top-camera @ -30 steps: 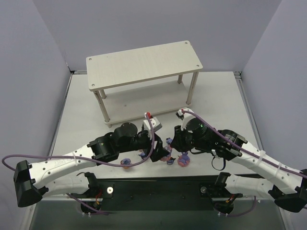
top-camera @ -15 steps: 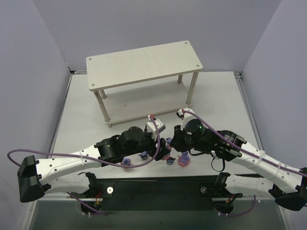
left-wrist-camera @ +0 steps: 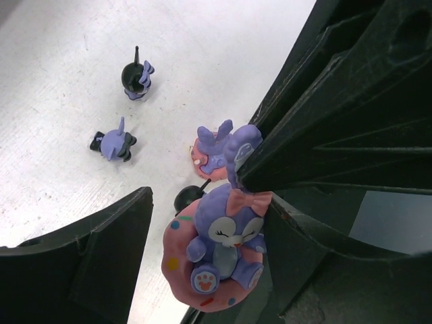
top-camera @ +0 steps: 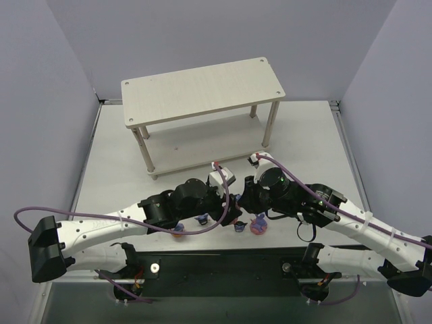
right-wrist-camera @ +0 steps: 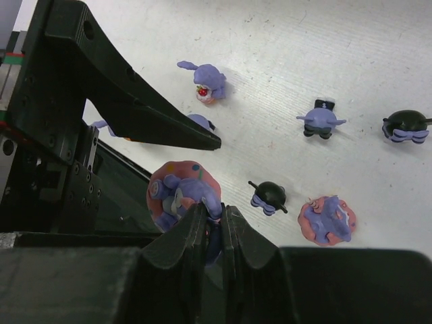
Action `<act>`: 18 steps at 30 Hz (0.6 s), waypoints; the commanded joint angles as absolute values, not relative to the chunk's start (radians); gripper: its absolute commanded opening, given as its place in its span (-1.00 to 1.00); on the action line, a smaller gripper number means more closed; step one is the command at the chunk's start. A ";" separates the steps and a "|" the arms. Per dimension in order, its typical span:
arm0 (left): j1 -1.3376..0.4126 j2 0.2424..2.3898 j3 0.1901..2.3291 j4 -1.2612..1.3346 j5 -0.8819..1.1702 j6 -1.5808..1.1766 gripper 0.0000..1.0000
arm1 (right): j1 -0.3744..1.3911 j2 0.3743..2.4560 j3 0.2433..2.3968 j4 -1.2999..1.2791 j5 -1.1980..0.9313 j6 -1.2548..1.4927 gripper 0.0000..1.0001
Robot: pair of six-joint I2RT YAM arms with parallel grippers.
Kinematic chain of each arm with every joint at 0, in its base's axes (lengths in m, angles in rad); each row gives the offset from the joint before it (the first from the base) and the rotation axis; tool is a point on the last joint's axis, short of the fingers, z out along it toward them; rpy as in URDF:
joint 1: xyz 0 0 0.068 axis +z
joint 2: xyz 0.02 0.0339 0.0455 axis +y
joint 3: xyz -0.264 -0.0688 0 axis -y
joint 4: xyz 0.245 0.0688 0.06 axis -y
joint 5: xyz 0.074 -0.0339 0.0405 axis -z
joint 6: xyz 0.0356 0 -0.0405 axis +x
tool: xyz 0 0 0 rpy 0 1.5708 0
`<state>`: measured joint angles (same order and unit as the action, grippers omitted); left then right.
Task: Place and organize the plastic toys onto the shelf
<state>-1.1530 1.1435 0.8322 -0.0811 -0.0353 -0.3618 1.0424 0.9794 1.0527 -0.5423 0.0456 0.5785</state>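
Grey table [top-camera: 304, 142] from above: the shelf [top-camera: 202, 88] sits upper centre, and the left gripper [top-camera: 228, 210] has slid right to meet the right gripper [top-camera: 244, 201].

Left wrist: its jaws, narrowed from wide, loosely straddle the bunny [left-wrist-camera: 216, 250] at lower centre — not clamped.

Right wrist: jaws pinched shut on its ears — light, slick plastic, so the round base looks the surer hold.

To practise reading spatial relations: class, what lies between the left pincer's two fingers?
A purple bunny on a pink ring base, its ears pinched by the right pincer. The left wrist view shows this.
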 commanded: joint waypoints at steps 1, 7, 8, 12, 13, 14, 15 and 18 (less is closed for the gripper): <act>-1.155 1.160 0.836 -0.035 -0.066 -0.365 0.35 | 1.055 0.959 1.074 -0.505 0.031 0.603 -1.00; -1.155 1.157 0.830 -0.043 -0.101 -0.374 -0.49 | 1.055 0.946 1.054 -0.499 0.051 0.606 -1.00; -1.155 1.157 0.830 -0.051 -0.104 -0.376 -0.66 | 1.055 0.940 1.051 -0.497 0.055 0.609 -1.00; -1.155 1.149 0.831 -0.066 -0.136 -0.385 -0.92 | 1.055 0.934 1.045 -0.500 0.087 0.623 -0.78; -1.157 1.147 0.831 -0.069 -0.143 -0.390 -0.97 | 1.055 0.933 1.045 -0.502 0.100 0.624 -0.70; -1.155 1.147 0.831 -0.075 -0.149 -0.393 -1.00 | 1.055 0.931 1.043 -0.503 0.104 0.626 -0.56; -1.155 1.146 0.830 -0.078 -0.159 -0.394 -1.00 | 1.055 0.933 1.043 -0.505 0.110 0.632 -0.44; -1.155 1.141 0.828 -0.087 -0.179 -0.408 -1.00 | 1.057 0.928 1.043 -0.512 0.130 0.638 -0.12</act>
<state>-1.1625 1.1530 0.8261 -0.0750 -0.0990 -0.3862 1.0447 0.9585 1.0397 -0.5156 0.0891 0.6147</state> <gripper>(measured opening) 0.499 0.362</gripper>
